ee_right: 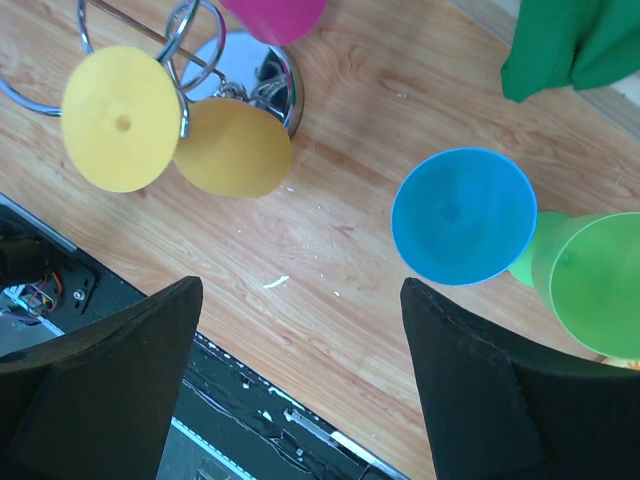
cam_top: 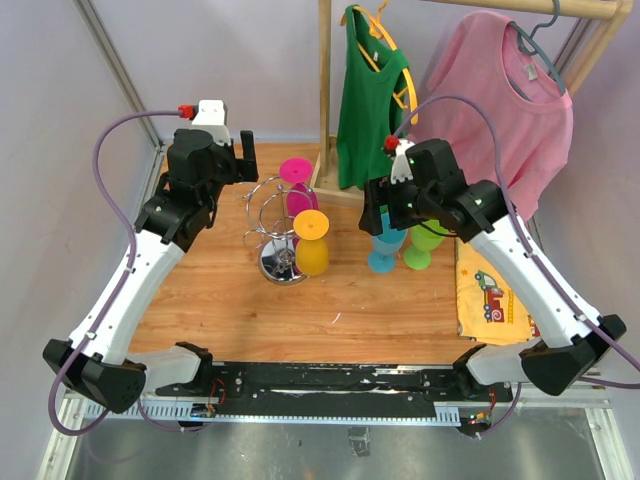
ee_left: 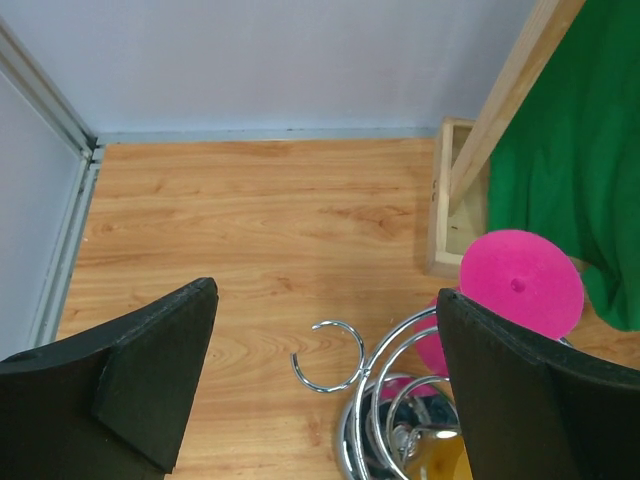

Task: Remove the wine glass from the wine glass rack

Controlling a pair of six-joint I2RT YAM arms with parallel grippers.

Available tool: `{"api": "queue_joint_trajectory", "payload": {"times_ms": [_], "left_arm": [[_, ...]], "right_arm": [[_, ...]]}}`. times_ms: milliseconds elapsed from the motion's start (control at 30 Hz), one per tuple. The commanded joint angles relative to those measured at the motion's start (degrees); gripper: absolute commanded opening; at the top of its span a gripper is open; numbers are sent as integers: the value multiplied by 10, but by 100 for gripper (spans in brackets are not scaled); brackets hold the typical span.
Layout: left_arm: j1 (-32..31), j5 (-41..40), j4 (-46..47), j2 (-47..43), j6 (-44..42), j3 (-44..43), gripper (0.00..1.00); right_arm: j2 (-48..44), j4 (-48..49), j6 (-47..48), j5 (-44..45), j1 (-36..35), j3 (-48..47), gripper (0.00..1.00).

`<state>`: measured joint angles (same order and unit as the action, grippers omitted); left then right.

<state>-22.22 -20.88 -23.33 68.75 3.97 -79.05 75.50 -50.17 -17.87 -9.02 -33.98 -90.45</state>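
Pale walls (cam_top: 250, 70); wooden tabletop (cam_top: 350, 300); wooden clothes rack (cam_top: 325, 85).

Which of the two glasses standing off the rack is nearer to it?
The blue glass, upright on the table. The green glass stands beside it, on the far side from the wine glass rack.

Glossy chrome rack (cam_top: 279, 267); yellow glass (cam_top: 312, 256) seemingly matt plastic.
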Motion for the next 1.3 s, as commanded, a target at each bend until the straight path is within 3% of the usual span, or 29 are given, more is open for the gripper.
{"api": "queue_joint_trajectory", "payload": {"times_ms": [0,167,367,567,700,933,1067,1267], "left_arm": [[5,8,12,-11,3,-5,96],[13,38,19,7,-7,-21,96],[57,121,-11,81,48,-93,95],[94,250,-30,160,91,-148,94],[132,374,-56,230,171,-190,85],[187,549,4,257,290,-152,72],[206,621,50,258,355,-122,65],[208,691,49,273,380,-110,59]], "right_arm": [[2,16,2,-13,-4,8,82],[-40,24,-5,-22,-4,6,84],[-128,21,8,7,-4,23,95],[-191,2,16,20,-4,48,98],[-229,-9,9,27,-4,69,98],[-261,-36,7,42,-5,82,98],[-268,-37,3,44,-5,98,99],[-269,-41,5,55,-4,116,98]]}}
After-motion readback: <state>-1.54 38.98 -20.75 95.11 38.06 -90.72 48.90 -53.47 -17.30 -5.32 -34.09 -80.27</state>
